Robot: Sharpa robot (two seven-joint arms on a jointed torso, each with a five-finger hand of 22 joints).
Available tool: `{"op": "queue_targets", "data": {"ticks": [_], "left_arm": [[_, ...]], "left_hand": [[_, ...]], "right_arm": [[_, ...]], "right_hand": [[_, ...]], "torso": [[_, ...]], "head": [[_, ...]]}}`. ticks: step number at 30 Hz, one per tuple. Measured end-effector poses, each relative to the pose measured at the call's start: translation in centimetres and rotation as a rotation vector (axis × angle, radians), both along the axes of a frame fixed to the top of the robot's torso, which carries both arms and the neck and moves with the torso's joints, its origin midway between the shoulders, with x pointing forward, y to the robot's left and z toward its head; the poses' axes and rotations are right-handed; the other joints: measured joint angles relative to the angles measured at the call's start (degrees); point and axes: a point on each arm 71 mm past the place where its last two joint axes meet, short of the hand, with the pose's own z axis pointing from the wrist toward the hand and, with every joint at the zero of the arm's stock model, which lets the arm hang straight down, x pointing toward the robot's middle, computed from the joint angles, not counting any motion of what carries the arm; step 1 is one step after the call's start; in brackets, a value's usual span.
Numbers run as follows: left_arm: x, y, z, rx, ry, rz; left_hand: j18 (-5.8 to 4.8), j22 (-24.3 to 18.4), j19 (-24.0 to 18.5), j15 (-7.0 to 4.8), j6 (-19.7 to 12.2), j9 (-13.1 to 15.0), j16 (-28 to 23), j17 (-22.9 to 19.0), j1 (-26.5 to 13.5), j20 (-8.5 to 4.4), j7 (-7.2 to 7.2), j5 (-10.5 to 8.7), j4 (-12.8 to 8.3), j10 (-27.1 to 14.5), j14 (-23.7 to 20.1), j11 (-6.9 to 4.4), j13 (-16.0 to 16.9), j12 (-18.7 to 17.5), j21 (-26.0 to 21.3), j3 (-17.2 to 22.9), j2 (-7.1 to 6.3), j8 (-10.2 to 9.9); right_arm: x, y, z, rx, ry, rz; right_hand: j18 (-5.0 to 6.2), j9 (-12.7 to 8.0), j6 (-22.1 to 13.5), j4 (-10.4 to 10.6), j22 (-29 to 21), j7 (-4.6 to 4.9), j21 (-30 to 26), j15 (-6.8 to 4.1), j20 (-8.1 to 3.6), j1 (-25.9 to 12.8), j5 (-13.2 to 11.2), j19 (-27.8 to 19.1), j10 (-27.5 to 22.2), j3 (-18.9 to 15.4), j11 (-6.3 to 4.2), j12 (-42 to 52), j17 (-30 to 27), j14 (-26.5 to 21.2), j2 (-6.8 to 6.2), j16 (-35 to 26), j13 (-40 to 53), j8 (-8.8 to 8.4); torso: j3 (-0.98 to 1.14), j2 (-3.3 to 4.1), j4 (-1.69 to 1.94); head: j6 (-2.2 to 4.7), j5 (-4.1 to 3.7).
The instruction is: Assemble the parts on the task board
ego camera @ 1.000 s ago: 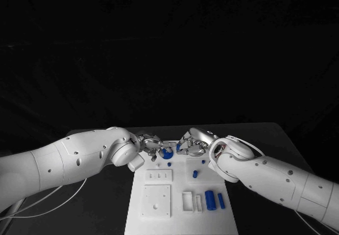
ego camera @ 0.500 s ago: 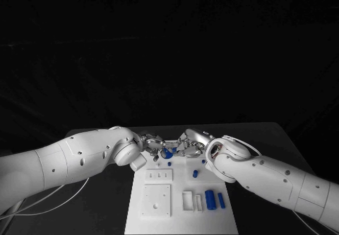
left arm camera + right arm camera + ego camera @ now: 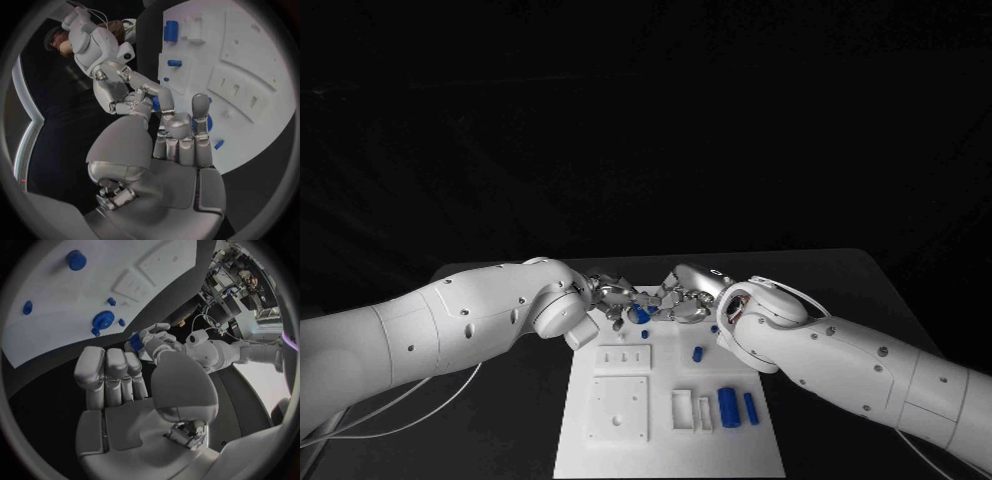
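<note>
**White board on the black table**

We saw a flat black table point(image 3: 502, 400) carrying one white rectangular task board point(image 3: 668, 450) at its middle, running lengthwise away from the robot. Thin white cables point(image 3: 387, 415) trailed across the table's left part, beside the board.

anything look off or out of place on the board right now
Nothing stands out. The task board lies flat and square on the table, blue parts rest on it in order, and the left hand and right hand meet over its far end.
</note>
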Motion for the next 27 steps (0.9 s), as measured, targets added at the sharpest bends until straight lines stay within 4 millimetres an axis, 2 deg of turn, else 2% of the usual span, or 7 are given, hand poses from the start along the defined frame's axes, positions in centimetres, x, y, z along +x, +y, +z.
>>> {"op": "queue_targets", "data": {"ticks": [5,13,16,18,21,24,27], "left_arm": [[-0.02,-0.06,-0.01,-0.001,0.002,-0.003],[-0.05,-0.15,-0.01,-0.004,0.003,-0.005],[-0.08,-0.18,-0.01,-0.008,0.004,-0.006],[-0.11,-0.23,-0.01,-0.011,0.005,-0.007],[-0.13,-0.26,-0.02,-0.014,0.007,-0.007],[-0.14,-0.28,-0.03,-0.015,0.009,-0.008],[-0.15,-0.3,-0.04,-0.015,0.009,-0.008]], "left_hand": [[0.0,0.52,0.0,0.0,0.16,0.12,0.0,-0.17,1.49,0.0,-0.16,1.73,-3.27,0.0,0.0,0.0,0.0,-0.21,-0.35,-0.61,2.25,-0.33],[-0.01,1.3,0.0,-0.09,0.45,0.57,0.0,-0.17,2.98,0.0,-0.39,3.25,-6.67,0.0,-0.28,0.0,-0.01,-0.21,-0.92,0.04,4.51,-0.43],[0.0,1.74,0.0,-0.19,0.6,0.43,0.0,-0.38,3.08,0.0,-0.18,6.64,-8.27,0.01,-0.41,0.0,-0.05,-0.63,-1.13,1.42,5.33,-0.42],[0.0,2.27,0.0,-0.19,-0.24,0.4,0.0,-0.54,2.41,0.0,0.19,8.03,-9.92,0.02,-0.42,0.0,-0.05,-0.66,-1.25,2.98,6.0,-0.42],[-0.01,2.77,0.0,-0.12,-0.37,0.4,0.0,-0.6,2.15,0.0,0.18,9.34,-10.23,0.02,-0.5,0.0,-0.01,-0.66,-1.58,3.29,6.25,-0.42],[0.0,3.43,0.0,-0.12,-0.4,0.4,0.0,-0.78,1.9,0.0,0.21,9.8,-10.44,0.01,-0.51,0.0,0.11,-0.96,-2.14,3.49,6.45,-0.42],[0.0,3.7,0.0,-0.12,-0.41,0.4,0.0,-0.96,1.29,0.01,0.21,11.62,-10.48,0.01,-0.52,0.0,0.11,-1.06,-2.2,3.56,6.13,-0.42]], "right_arm": [[-0.01,0.05,-0.04,-0.003,0.002,0.0],[-0.01,0.07,-0.11,-0.009,0.006,0.001],[-0.02,0.07,-0.15,-0.011,0.007,0.001],[-0.01,0.06,-0.18,-0.012,0.008,0.001],[-0.01,0.05,-0.19,-0.013,0.008,0.001],[-0.01,0.05,-0.2,-0.014,0.008,0.0],[-0.01,0.05,-0.21,-0.013,0.007,-0.001]], "right_hand": [[0.0,0.0,-0.01,0.0,0.0,0.0,0.0,0.0,0.0,0.0,0.0,0.0,0.0,0.0,0.0,0.0,0.05,0.0,0.0,0.0,0.0,-0.02],[0.0,-0.03,-0.01,0.0,0.0,0.01,0.0,0.0,0.0,0.0,0.0,0.0,0.0,0.0,0.0,-0.21,0.05,0.0,0.0,-0.3,0.0,-0.14],[0.0,-0.05,-0.03,0.0,-0.01,0.02,0.0,0.0,0.0,-0.07,0.0,0.0,0.0,0.0,0.0,-0.21,0.05,0.0,-0.07,-0.3,-0.01,0.04],[0.0,-0.05,-0.1,-0.01,0.0,0.08,0.0,0.0,0.0,-0.07,0.0,0.0,-0.01,-0.01,0.01,-0.21,0.05,-0.01,-0.07,-0.3,-0.01,0.06],[0.0,-0.04,-0.03,-0.01,-0.01,0.01,-0.31,0.01,0.0,-0.15,-0.04,0.0,-0.01,-0.01,0.01,-0.21,0.04,0.0,-0.15,-0.3,-0.01,0.07],[0.0,-0.03,0.02,-0.01,-0.01,-0.04,-0.31,0.01,0.0,-0.15,-0.04,0.0,0.0,-0.01,0.01,-0.21,0.04,-0.01,-0.15,-0.29,-0.01,0.07],[0.0,-0.01,0.02,-0.01,-0.01,-0.04,-0.31,0.01,0.0,-0.22,-0.04,0.0,0.0,-0.01,0.01,-0.21,0.04,0.0,-0.22,-0.29,-0.01,0.07]], "torso": [[0.02,-0.01,0.0],[0.01,-0.01,0.03],[0.01,-0.02,0.02],[0.01,-0.02,0.01],[0.01,-0.02,-0.01],[0.01,-0.02,0.0],[0.02,-0.01,0.01]], "head": [[-0.04,-0.05],[-0.04,-0.08],[-0.03,-0.03],[-0.02,-0.02],[-0.02,-0.01],[-0.05,-0.08],[-0.13,-0.12]]}}
